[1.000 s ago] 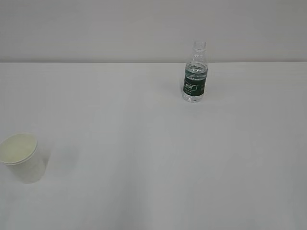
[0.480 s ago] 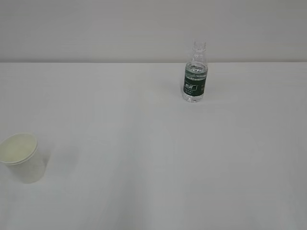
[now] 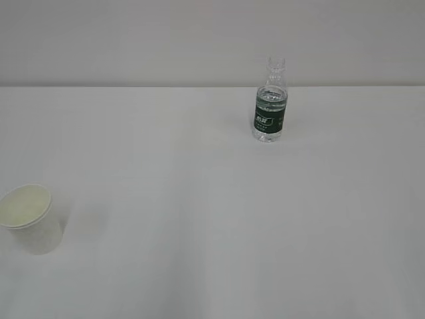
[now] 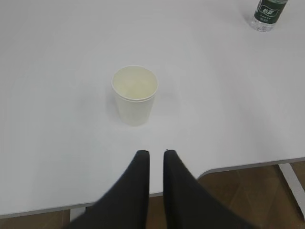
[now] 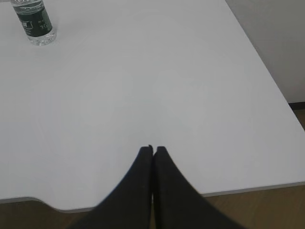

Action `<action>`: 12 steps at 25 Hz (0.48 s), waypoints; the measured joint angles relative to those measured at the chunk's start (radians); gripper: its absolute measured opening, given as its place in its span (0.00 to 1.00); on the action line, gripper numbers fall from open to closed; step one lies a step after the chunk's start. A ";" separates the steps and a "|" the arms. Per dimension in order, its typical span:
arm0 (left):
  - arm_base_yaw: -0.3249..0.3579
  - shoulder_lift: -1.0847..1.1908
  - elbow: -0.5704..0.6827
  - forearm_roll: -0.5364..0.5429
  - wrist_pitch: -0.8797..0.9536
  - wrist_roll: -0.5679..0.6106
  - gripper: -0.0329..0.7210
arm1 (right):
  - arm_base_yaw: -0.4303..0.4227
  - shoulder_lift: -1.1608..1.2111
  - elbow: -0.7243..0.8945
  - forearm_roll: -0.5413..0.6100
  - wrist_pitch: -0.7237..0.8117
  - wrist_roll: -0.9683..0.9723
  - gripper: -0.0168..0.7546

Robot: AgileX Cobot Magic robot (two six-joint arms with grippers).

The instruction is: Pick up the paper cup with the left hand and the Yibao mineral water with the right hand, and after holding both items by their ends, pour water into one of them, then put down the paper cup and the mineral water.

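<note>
Upright on white table [image 3: 199,199]: paper cup [image 3: 29,218] front left, mouth up; Yibao mineral water [image 3: 270,101] far right, neck up. Left hand [image 4: 156,155] slightly parted, holding nothing; right hand [image 5: 153,149] pressed together.

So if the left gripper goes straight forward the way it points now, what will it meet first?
Most likely the paper cup. It stands upright on the table, just ahead of the left gripper and slightly left of its line, so contact may be off-centre.

Even, diffuse, bright lighting; washed-out white table [image 3: 199,199]; faint soft shadows beside cup [image 3: 30,219] and bottle [image 3: 270,106]; mild softness, no glare.
</note>
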 joint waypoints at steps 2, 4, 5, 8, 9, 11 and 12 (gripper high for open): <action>0.000 0.000 0.000 0.000 0.000 0.000 0.16 | 0.000 0.000 0.000 0.000 0.000 0.000 0.01; 0.000 0.000 0.000 0.000 -0.002 0.000 0.24 | 0.000 0.000 0.000 0.000 0.000 0.000 0.01; 0.000 0.000 0.000 0.000 -0.002 0.000 0.29 | 0.000 0.000 0.000 0.000 0.000 0.000 0.01; 0.000 0.008 0.000 -0.002 -0.004 0.000 0.48 | 0.000 0.000 0.000 0.000 0.000 0.000 0.01; 0.000 0.017 0.000 -0.006 -0.006 0.000 0.53 | 0.000 0.000 0.000 -0.001 0.000 0.000 0.01; 0.000 0.054 0.000 -0.016 -0.008 0.000 0.58 | 0.000 0.000 0.000 -0.001 0.000 0.000 0.01; 0.000 0.071 0.000 -0.019 -0.011 0.000 0.59 | 0.000 0.000 -0.002 -0.001 0.000 0.000 0.01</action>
